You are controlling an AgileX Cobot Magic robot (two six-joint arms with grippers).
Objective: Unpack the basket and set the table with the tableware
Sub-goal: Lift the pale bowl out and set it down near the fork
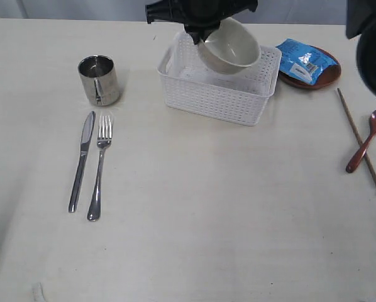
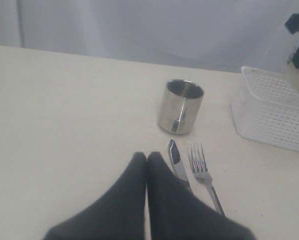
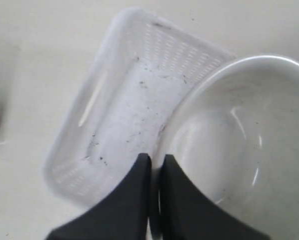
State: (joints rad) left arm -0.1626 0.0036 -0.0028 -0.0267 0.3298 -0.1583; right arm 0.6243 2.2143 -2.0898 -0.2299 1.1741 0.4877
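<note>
My right gripper (image 1: 199,34) (image 3: 154,159) is shut on the rim of the cream bowl (image 1: 231,47) (image 3: 239,135), which hangs tilted above the white basket (image 1: 213,94) (image 3: 124,115). The basket's floor shows bare. On the table (image 1: 207,207) at the left stand the steel cup (image 1: 99,80) (image 2: 180,106), the knife (image 1: 82,157) (image 2: 175,160) and the fork (image 1: 100,165) (image 2: 202,170). My left gripper (image 2: 147,156) is shut and empty, held high, well back from the knife; the exterior view does not show it. The wooden spoon (image 1: 367,139) and chopsticks (image 1: 358,138) lie at the right.
The brown wooden plate (image 1: 317,80) sits right of the basket with a blue snack packet (image 1: 304,60) on it. A dark arm part (image 1: 371,47) hangs over the table's far right corner. A pale curtain (image 2: 139,25) backs the table.
</note>
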